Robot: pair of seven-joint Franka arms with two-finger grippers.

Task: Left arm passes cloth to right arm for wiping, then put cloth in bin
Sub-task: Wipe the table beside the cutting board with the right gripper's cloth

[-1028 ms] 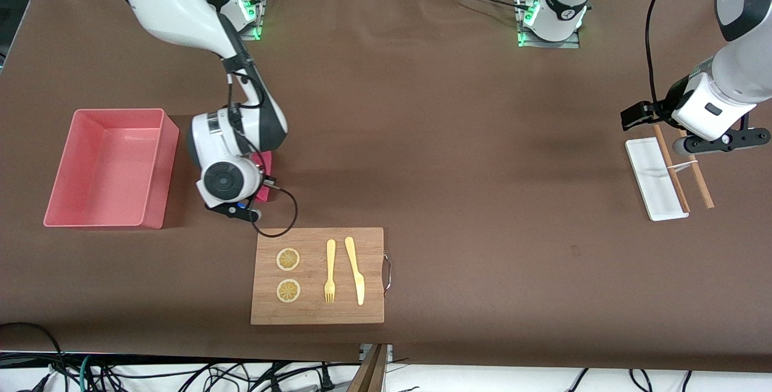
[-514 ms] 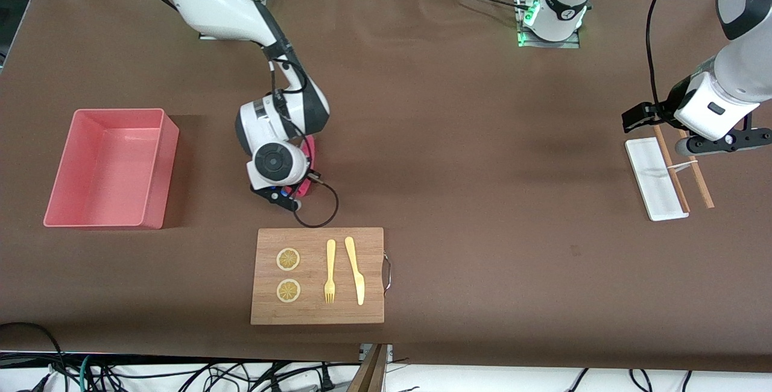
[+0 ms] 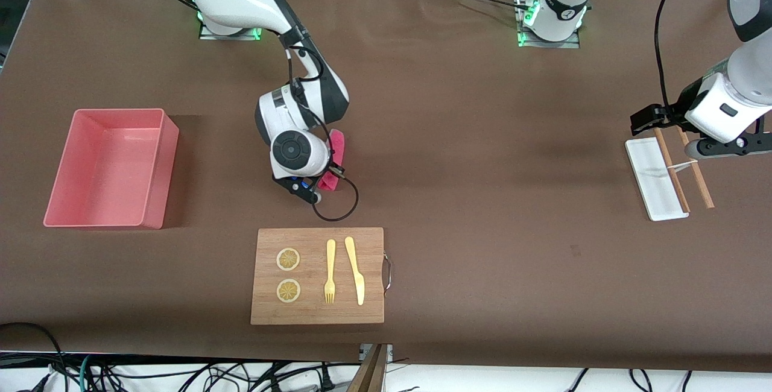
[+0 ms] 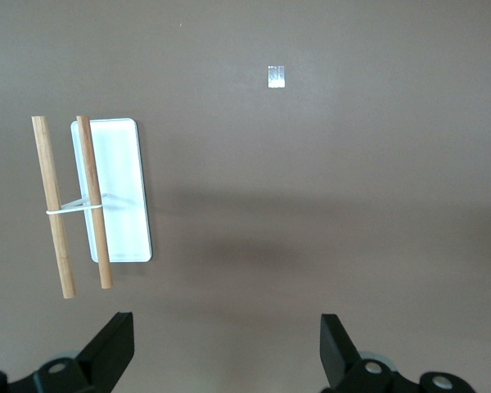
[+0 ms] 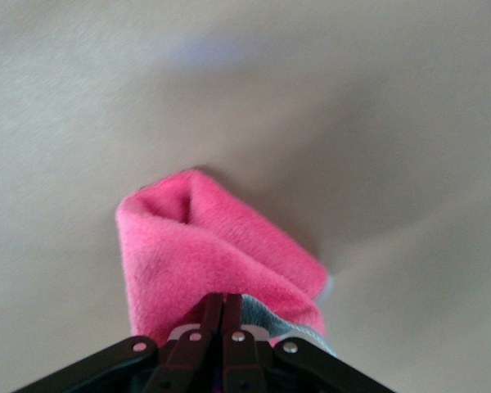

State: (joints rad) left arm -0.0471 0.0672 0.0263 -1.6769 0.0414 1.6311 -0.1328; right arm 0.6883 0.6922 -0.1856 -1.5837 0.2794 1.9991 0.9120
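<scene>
The magenta-pink cloth (image 3: pixel 336 157) lies pressed on the brown table, mostly under the right arm's wrist. My right gripper (image 3: pixel 326 169) is shut on the cloth (image 5: pixel 204 246), its fingers (image 5: pixel 222 307) pinching the folded fabric from above. The salmon-pink bin (image 3: pixel 161 166) stands empty toward the right arm's end of the table, apart from the cloth. My left gripper (image 3: pixel 727 145) hangs open and empty over the table beside a small white tray, and its fingers (image 4: pixel 106 356) are spread wide. The left arm waits.
A wooden cutting board (image 3: pixel 374 304) with two lemon slices, a fork and a knife lies nearer the front camera than the cloth. A small white tray (image 3: pixel 654 184) and two wooden sticks (image 3: pixel 672 169) tied with a band lie at the left arm's end, also shown in the left wrist view (image 4: pixel 119 188).
My right gripper has dragged the cloth across the table, away from the bin and toward the left arm's end. The left arm has shifted slightly.
</scene>
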